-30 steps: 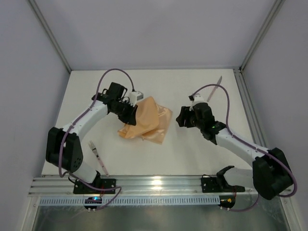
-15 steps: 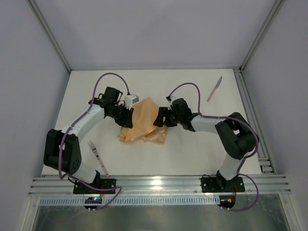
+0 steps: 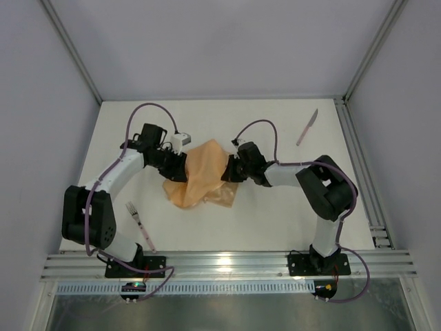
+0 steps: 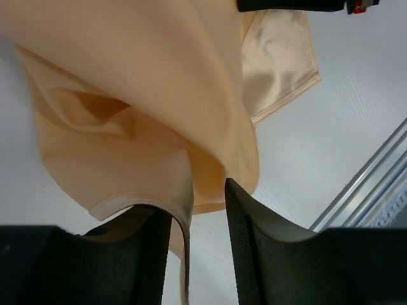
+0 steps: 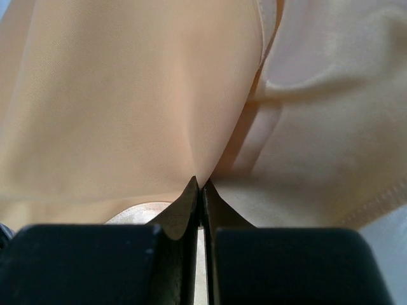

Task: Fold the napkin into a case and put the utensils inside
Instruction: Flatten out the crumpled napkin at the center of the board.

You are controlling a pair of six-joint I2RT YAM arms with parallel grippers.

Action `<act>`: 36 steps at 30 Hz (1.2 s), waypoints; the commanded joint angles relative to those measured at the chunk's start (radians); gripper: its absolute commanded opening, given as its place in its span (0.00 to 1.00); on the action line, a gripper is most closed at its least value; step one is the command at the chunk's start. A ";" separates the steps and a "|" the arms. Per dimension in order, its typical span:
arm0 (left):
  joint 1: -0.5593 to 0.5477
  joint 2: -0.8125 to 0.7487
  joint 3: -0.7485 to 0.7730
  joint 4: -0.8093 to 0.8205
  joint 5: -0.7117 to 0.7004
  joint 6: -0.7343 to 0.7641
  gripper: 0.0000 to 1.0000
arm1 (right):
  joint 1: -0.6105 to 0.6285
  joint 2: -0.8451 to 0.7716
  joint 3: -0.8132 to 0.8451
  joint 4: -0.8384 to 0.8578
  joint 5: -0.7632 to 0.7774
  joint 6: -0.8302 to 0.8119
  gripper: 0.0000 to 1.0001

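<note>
Peach napkin point(image 3: 200, 172): only wrist views show right pincer point(image 5: 200, 185) pinching it, left pincer point(image 4: 202, 196) narrowly parted astride it.

White table point(image 3: 275, 214), grey walls point(image 3: 220, 48) w/ alu frame posts point(image 3: 72, 52); slotted rail point(image 3: 227, 262) at near edge.

Top external camera: fixed high behind the arm bases point(image 3: 131, 261), facing down and forward, distant, covering the whole table point(image 3: 275, 214). Left wrist camera: close, looking past its own fingers point(image 4: 254, 254) onto the napkin point(image 4: 146, 82). Right wrist camera: even closer, cloth filling the view. All 3 share the napkin.
</note>
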 commanded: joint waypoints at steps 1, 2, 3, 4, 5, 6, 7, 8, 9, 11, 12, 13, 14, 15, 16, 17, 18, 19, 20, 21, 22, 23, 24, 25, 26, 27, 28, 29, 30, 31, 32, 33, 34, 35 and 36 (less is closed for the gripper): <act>0.056 -0.042 -0.016 -0.019 0.006 0.050 0.38 | 0.002 -0.086 0.022 -0.024 0.078 -0.032 0.04; 0.061 -0.041 -0.027 -0.022 -0.034 0.057 0.27 | 0.002 -0.096 0.024 -0.035 0.079 -0.045 0.04; 0.070 -0.036 -0.033 -0.027 -0.048 0.066 0.21 | 0.003 -0.105 0.027 -0.045 0.081 -0.049 0.04; 0.073 -0.023 -0.041 -0.030 -0.063 0.077 0.15 | 0.003 -0.120 0.027 -0.050 0.081 -0.051 0.04; 0.076 -0.013 -0.047 -0.033 -0.076 0.099 0.10 | 0.003 -0.126 0.027 -0.050 0.076 -0.052 0.04; 0.081 -0.003 -0.058 -0.036 -0.105 0.106 0.05 | 0.002 -0.131 0.027 -0.055 0.075 -0.056 0.04; 0.084 0.016 -0.059 -0.042 -0.113 0.111 0.03 | 0.002 -0.136 0.029 -0.058 0.075 -0.056 0.04; 0.088 0.021 -0.061 -0.045 -0.117 0.120 0.00 | 0.003 -0.148 0.030 -0.064 0.084 -0.060 0.04; 0.103 0.019 -0.061 -0.053 -0.125 0.123 0.00 | 0.002 -0.168 0.032 -0.082 0.101 -0.066 0.04; 0.131 0.005 -0.056 -0.062 -0.145 0.128 0.00 | -0.003 -0.198 0.032 -0.104 0.111 -0.079 0.04; 0.166 -0.005 -0.050 -0.065 -0.159 0.125 0.00 | -0.007 -0.218 0.033 -0.127 0.127 -0.086 0.04; 0.189 -0.018 -0.017 -0.082 -0.197 0.119 0.00 | -0.015 -0.240 0.044 -0.142 0.133 -0.100 0.04; 0.214 -0.041 0.013 -0.091 -0.200 0.113 0.00 | -0.048 -0.285 0.056 -0.175 0.133 -0.106 0.04; 0.290 -0.048 0.055 -0.110 -0.192 0.103 0.00 | -0.075 -0.307 0.105 -0.196 0.124 -0.114 0.04; 0.330 -0.056 0.170 -0.130 -0.148 0.097 0.00 | -0.104 -0.326 0.146 -0.212 0.113 -0.128 0.04; 0.405 -0.058 0.242 -0.165 -0.131 0.084 0.00 | -0.169 -0.352 0.194 -0.284 0.104 -0.135 0.04; 0.435 -0.055 0.316 -0.176 -0.120 0.041 0.00 | -0.197 -0.353 0.319 -0.314 0.092 -0.143 0.04; 0.458 -0.047 0.465 -0.179 -0.132 0.016 0.00 | -0.225 -0.353 0.396 -0.347 0.092 -0.166 0.04; 0.479 -0.026 0.538 -0.173 -0.146 -0.007 0.00 | -0.260 -0.337 0.471 -0.404 0.098 -0.184 0.04; 0.482 -0.013 0.606 -0.165 -0.157 -0.047 0.00 | -0.269 -0.320 0.634 -0.429 0.139 -0.204 0.04; 0.482 -0.001 0.669 -0.156 -0.165 -0.068 0.00 | -0.276 -0.301 0.723 -0.455 0.159 -0.227 0.04; 0.482 0.013 0.785 -0.145 -0.165 -0.093 0.00 | -0.285 -0.277 0.804 -0.499 0.174 -0.259 0.04; 0.484 0.037 0.836 -0.119 -0.165 -0.119 0.00 | -0.302 -0.221 0.973 -0.519 0.185 -0.270 0.04; 0.484 0.047 0.914 -0.072 -0.182 -0.178 0.00 | -0.309 -0.190 1.059 -0.550 0.202 -0.289 0.04; 0.484 0.053 0.915 -0.071 -0.188 -0.211 0.00 | -0.317 -0.162 1.134 -0.559 0.208 -0.289 0.04; 0.484 0.059 0.959 -0.005 -0.197 -0.248 0.00 | -0.325 -0.133 1.271 -0.568 0.217 -0.304 0.04; 0.484 0.059 0.972 0.034 -0.202 -0.307 0.00 | -0.340 -0.089 1.332 -0.575 0.231 -0.309 0.04; 0.484 0.057 0.978 0.069 -0.208 -0.327 0.00 | -0.349 -0.071 1.373 -0.570 0.231 -0.313 0.04; 0.484 0.059 0.993 0.097 -0.193 -0.341 0.00 | -0.358 -0.064 1.418 -0.559 0.233 -0.319 0.04; 0.484 0.068 1.001 0.126 -0.179 -0.351 0.00 | -0.375 -0.068 1.415 -0.543 0.231 -0.321 0.04; 0.484 0.074 1.011 0.129 -0.163 -0.358 0.00 | -0.378 -0.079 1.402 -0.504 0.221 -0.330 0.04; 0.484 0.079 1.015 0.128 -0.134 -0.360 0.00 | -0.380 -0.093 1.344 -0.487 0.217 -0.370 0.04; 0.486 0.082 1.007 0.120 -0.122 -0.358 0.00 | -0.382 -0.111 1.304 -0.477 0.217 -0.388 0.04; 0.484 0.076 0.986 0.117 -0.117 -0.348 0.00 | -0.380 -0.157 1.262 -0.473 0.216 -0.404 0.04; 0.484 0.067 0.954 0.119 -0.085 -0.342 0.00 | -0.382 -0.186 1.156 -0.478 0.219 -0.416 0.04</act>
